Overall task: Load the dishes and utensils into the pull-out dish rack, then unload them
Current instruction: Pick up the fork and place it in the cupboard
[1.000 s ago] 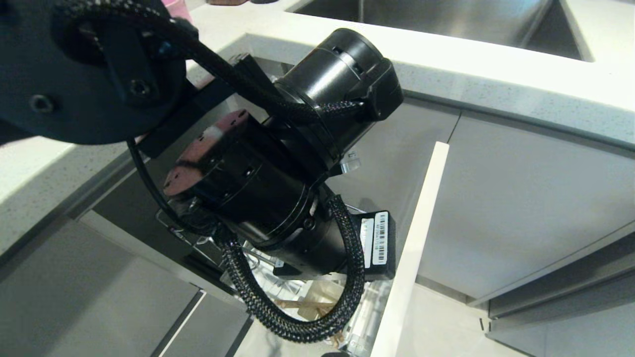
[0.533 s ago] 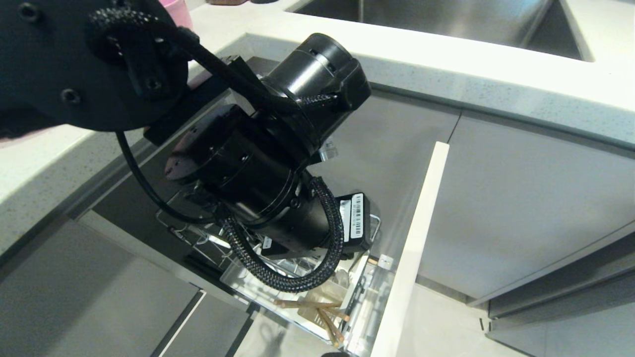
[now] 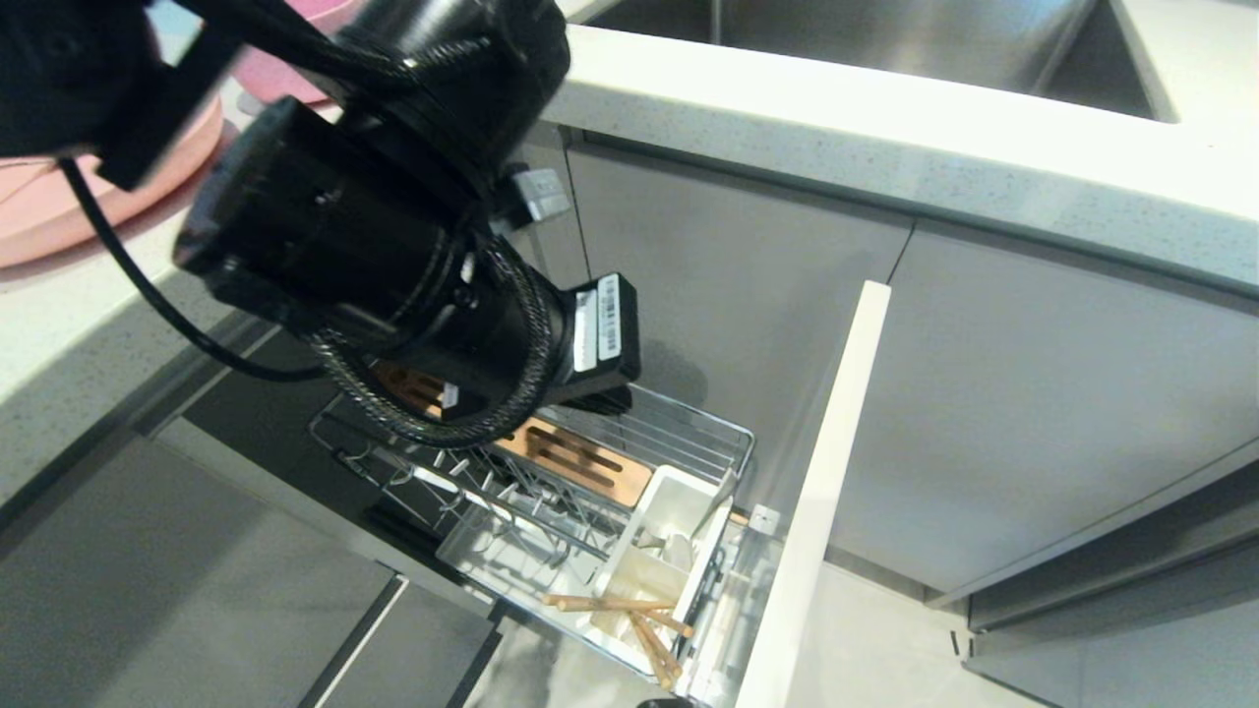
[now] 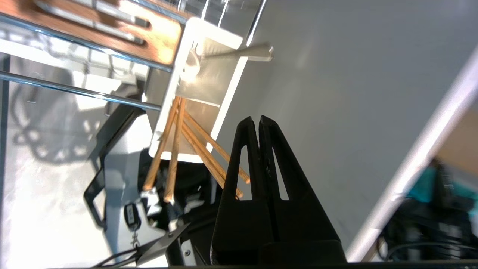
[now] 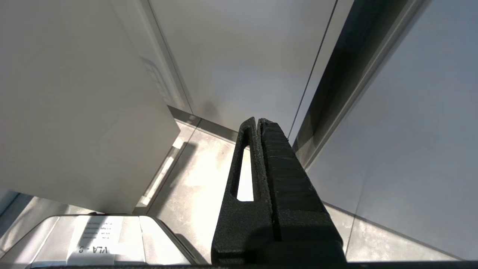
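Note:
The pull-out dish rack [image 3: 693, 421] stands drawn out below the counter, with its wooden board [image 3: 580, 460] and white caddy [image 3: 679, 497]. Several wooden chopsticks [image 3: 629, 612] lean out of the caddy's near end, and the left wrist view shows the chopsticks [image 4: 175, 149] too. A pink plate [image 3: 39, 236] lies on the counter at the left. The pink bowl [image 3: 280, 79] sits behind it, partly hidden by my left arm. The fork is out of view. My left gripper [image 4: 258, 119] hangs shut and empty above the caddy's end. My right gripper [image 5: 257, 120] is parked shut near the floor.
The white drawer front [image 3: 826, 472] stands out to the right of the rack. Grey cabinet fronts [image 3: 1033, 393] run under the pale countertop [image 3: 885, 128], with a steel sink [image 3: 885, 39] behind. My left arm [image 3: 374, 246] covers the rack's far left part.
My left arm has risen up and to the left, away from the rack. The caddy and the chopsticks now show in full.

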`<state>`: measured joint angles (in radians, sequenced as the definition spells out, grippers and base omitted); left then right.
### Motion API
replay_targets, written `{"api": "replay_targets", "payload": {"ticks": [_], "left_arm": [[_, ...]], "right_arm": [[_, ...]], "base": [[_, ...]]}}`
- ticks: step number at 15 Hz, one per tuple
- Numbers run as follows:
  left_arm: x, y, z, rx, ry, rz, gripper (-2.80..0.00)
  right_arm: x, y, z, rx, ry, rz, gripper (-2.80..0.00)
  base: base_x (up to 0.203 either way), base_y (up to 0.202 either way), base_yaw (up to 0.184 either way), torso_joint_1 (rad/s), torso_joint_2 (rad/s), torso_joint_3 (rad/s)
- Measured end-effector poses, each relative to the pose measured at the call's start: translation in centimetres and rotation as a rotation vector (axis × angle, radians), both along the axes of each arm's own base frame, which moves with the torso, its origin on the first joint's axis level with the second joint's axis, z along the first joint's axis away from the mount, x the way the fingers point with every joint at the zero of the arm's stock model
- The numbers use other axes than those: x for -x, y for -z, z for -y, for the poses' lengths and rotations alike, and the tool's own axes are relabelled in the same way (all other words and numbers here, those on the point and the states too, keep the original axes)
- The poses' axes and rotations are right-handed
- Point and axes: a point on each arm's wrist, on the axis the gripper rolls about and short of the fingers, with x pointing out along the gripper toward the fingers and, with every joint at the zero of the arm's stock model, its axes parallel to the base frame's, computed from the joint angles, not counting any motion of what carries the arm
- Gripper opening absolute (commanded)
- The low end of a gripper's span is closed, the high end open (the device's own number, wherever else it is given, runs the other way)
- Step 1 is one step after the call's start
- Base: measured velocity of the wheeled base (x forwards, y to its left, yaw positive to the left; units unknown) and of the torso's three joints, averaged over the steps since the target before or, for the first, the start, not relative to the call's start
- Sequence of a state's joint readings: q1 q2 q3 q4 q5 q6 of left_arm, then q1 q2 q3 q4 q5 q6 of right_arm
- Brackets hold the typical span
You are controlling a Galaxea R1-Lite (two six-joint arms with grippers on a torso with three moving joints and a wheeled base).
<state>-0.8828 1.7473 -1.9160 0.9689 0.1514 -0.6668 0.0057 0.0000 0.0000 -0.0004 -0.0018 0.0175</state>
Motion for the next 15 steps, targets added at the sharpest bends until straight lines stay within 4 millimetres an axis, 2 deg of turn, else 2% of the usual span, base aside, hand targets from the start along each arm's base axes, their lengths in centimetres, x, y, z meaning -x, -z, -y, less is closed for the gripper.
{"api": "replay_targets", "payload": {"ticks": [4, 7, 11, 15], "left_arm": [[1.9, -4.0, -3.5, 0.007, -0.051, 0.259, -2.80], [2.3, -6.7, -6.9, -0.014, -0.116, 0.452, -2.80], [3.1, -9.4, -11.7, -0.010, -0.132, 0.620, -2.80], [6.0, -11.3, -16.0, 0.025, -0.078, 0.740, -2.80]], "right_arm": [[0.0, 0.0, 0.0, 0.000, 0.000, 0.000, -2.80], [0.0, 0.0, 0.0, 0.000, 0.000, 0.000, -2.80], [0.0, 0.0, 0.0, 0.000, 0.000, 0.000, -2.80], [0.0, 0.0, 0.0, 0.000, 0.000, 0.000, -2.80]], "base": [[0.000, 0.000, 0.000, 0.000, 0.00, 0.000], [0.000, 0.000, 0.000, 0.000, 0.00, 0.000], [0.000, 0.000, 0.000, 0.000, 0.00, 0.000], [0.000, 0.000, 0.000, 0.000, 0.00, 0.000]]}}
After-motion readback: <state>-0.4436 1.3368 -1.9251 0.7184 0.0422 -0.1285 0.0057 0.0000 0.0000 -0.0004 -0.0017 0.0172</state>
